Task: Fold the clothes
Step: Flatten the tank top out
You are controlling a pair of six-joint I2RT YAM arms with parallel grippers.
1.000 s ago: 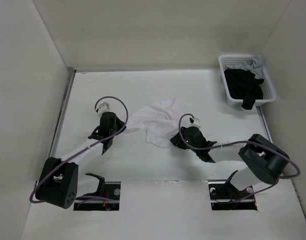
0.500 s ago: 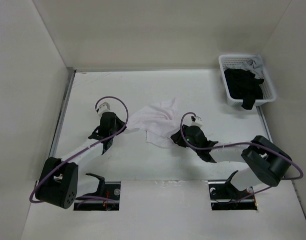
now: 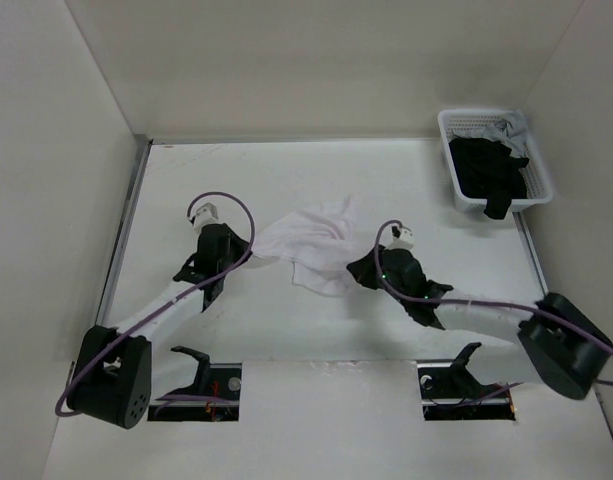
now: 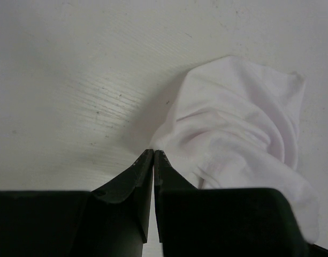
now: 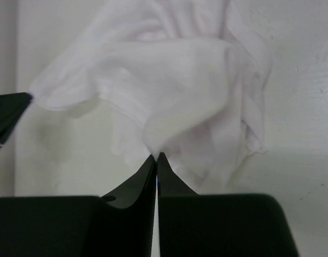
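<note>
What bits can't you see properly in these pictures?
- All views: the white garment's sleeves and collar, lost in its crumples.
- Left wrist view: the garment's near edge, behind the left fingers' black housing.
- Right wrist view: a dark shape, cut off by the left edge.
- Top view: the basket's bottom, covered by black clothes.

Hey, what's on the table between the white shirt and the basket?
Nothing but bare table, seen in the top view between the shirt and the basket.
</note>
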